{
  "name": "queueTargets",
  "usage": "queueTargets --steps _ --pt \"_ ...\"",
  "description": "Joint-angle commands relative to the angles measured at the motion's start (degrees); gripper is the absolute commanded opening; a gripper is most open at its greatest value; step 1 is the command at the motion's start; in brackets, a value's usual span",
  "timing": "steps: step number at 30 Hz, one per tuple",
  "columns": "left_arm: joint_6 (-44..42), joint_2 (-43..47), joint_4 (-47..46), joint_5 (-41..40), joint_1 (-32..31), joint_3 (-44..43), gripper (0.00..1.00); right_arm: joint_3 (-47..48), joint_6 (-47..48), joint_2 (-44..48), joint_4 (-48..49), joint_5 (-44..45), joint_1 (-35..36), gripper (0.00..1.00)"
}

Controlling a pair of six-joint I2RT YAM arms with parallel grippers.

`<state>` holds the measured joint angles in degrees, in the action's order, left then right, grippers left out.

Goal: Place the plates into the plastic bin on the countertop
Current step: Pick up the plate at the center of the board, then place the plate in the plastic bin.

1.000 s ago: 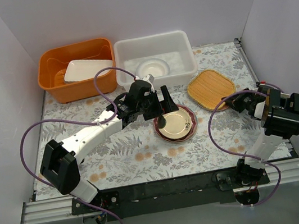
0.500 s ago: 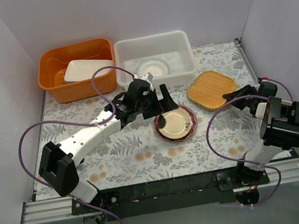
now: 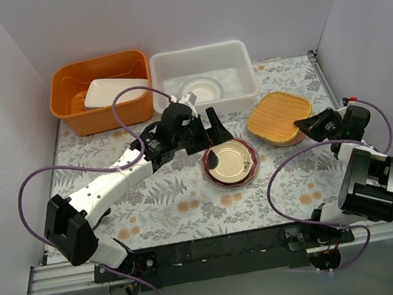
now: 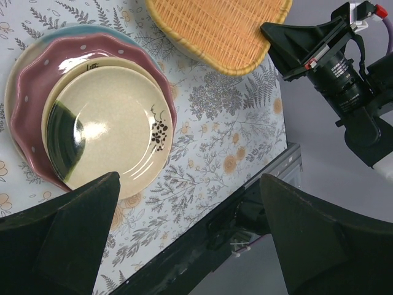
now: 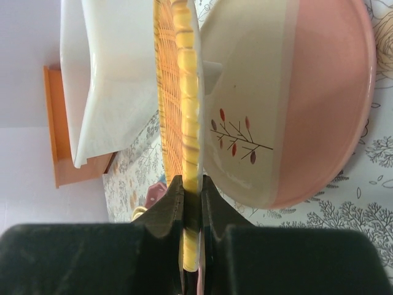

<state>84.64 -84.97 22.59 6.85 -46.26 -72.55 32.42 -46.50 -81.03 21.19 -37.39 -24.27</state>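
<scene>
My right gripper [image 5: 192, 192] is shut on the rim of the orange woven plate [image 5: 169, 92] and holds it slightly tilted over a cream-and-pink plate [image 5: 288, 104]. In the top view this gripper [image 3: 304, 127] is at the plate's [image 3: 276, 116] right edge. My left gripper [image 3: 212, 136] is open and empty, above the far edge of a stack [image 3: 230, 163]. The stack has a cream plate with a dark patch [image 4: 107, 123] on a pink dotted plate [image 4: 34, 92] and a light-blue-rimmed one. The white plastic bin [image 3: 166, 85] stands behind and holds a pale plate [image 3: 198, 87].
An orange tub [image 3: 75, 114] with a white rectangular dish [image 3: 109, 91] stands left of the bin. The fern-printed countertop [image 3: 161, 205] ends at a black rail at the near edge. White walls enclose the left, back and right sides.
My right gripper has risen with the orange plate, tilting its near edge up. My left gripper has drawn slightly back from the stack.
</scene>
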Motion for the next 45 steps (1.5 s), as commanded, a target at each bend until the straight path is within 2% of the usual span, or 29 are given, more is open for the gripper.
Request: queueTargets --steps 1,9,15,20,27,39,45 --pt "0.4 3.5 -0.5 -0.4 -0.3 1.0 0.98 -0.3 -0.2 4.7 0.4 -3.5 -0.7 0.01" --pt "1.4 4.7 -1.9 0.2 -0.3 3.4 0.98 0.2 2.5 13.1 -6.7 -2.7 -1.9 0.01" --pt "1.8 3.8 -3.5 1.0 -0.3 4.3 0.98 0.8 2.2 15.7 -8.3 -4.6 -2.1 0.01" --pt "2.7 2.0 -7.0 3.2 -0.2 5.4 0.98 -2.3 0.2 16.8 -3.5 -8.4 -2.1 0.01" --pt "3.0 -1.3 -9.2 4.7 -0.2 4.5 0.98 -3.7 -0.7 19.1 -1.7 -12.1 -2.1 0.01" --pt "3.2 -1.5 -9.9 3.3 -0.2 5.1 0.98 -5.4 -7.4 24.7 4.1 -18.5 -2.1 0.01" --pt "3.3 -1.3 -10.7 1.5 -0.2 5.8 0.98 -9.6 -12.6 26.2 11.0 -18.3 0.9 0.01"
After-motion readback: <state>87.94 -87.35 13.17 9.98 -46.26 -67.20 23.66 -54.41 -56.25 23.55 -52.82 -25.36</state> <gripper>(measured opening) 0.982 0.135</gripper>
